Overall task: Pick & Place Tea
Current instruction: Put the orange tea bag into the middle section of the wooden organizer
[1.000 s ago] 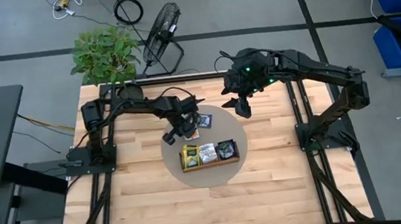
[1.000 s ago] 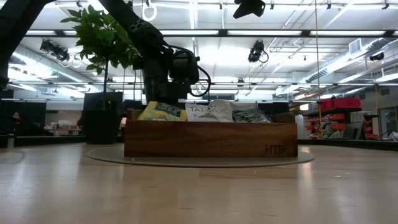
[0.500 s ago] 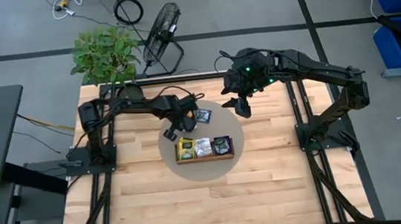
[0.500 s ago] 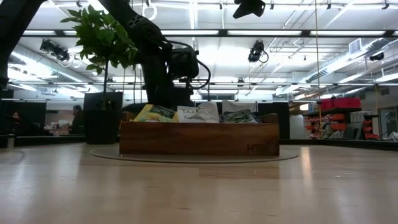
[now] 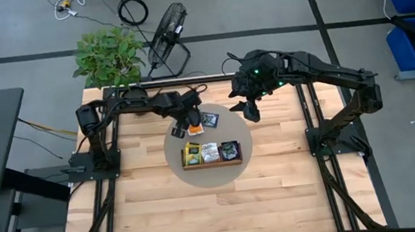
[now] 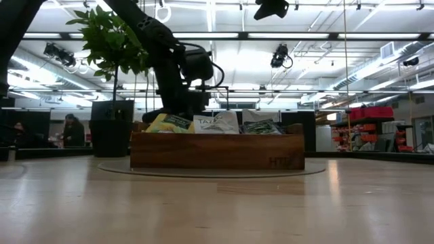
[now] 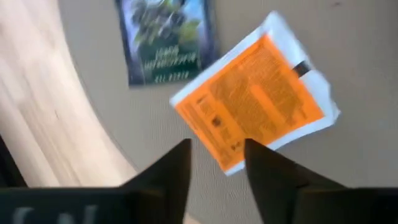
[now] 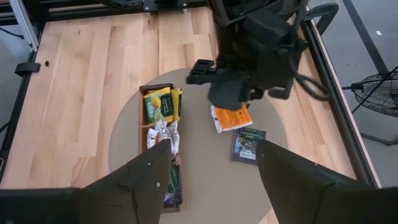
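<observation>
Your left gripper [image 7: 216,163] hangs with fingers parted over the orange packet [image 7: 255,102] beside the blue packet [image 7: 166,38]; your right gripper [image 8: 211,163] waits released above the desk [image 8: 93,68].

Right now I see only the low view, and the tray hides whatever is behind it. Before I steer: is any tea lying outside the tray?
Observer: Yes. An orange packet and a dark blue packet lie flat, side by side, on the round mat behind the tray.
Operator: Is the left gripper holding either one?
Observer: No. The left gripper hangs over the orange packet with its fingers apart, and the packet lies on the mat.
Operator: And the right one?
Observer: The right gripper hangs open and empty near the mat's right edge.
</observation>
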### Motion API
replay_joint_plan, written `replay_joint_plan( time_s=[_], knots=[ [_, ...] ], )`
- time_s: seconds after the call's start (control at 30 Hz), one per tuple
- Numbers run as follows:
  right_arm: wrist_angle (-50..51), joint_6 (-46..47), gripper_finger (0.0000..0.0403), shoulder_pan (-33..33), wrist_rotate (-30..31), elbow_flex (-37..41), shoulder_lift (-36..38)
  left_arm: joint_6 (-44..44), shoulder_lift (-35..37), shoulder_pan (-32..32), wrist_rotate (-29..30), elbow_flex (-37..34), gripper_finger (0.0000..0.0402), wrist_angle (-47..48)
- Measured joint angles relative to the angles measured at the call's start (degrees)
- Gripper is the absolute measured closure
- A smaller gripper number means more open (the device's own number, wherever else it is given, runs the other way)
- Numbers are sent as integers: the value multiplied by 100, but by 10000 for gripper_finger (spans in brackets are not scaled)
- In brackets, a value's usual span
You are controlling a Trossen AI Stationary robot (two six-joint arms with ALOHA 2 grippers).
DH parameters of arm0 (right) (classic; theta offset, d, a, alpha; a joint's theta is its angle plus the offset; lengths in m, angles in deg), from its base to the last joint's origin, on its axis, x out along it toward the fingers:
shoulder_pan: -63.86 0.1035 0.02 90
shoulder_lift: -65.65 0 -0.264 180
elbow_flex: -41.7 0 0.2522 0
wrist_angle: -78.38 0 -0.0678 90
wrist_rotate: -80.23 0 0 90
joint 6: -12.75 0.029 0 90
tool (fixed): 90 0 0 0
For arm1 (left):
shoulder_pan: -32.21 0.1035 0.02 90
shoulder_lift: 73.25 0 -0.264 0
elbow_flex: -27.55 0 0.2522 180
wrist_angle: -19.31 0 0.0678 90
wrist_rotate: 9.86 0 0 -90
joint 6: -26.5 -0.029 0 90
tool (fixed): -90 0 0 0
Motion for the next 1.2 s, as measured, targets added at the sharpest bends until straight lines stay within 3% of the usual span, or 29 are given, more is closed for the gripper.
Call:
replay_joint_plan(
  time_s=[0.2, 0.3, 0.47, 0.67, 0.9, 1.2],
  knots=[
    [-87, 0, 160, 0, -48, 4, -50, 220, -60, 190, -440, 4, 152, 393],
    [-135, 0, 160, 0, -149, 7, -123, 218, -157, 199, -424, -1, 121, 353],
    [-149, 9, 160, 2, -283, 7, -222, 248, -277, 195, -257, 2, 104, -56],
    [-170, 9, 160, 2, -313, 7, -268, 227, -405, 237, -509, 30, 104, 160],
    [-199, 2, 160, 2, -311, 7, -262, 266, -602, 241, -621, 41, 142, 309],
    [-200, 0, 160, 3, -308, 7, -262, 262, -603, 226, -597, 35, 268, 299]
  ],
)
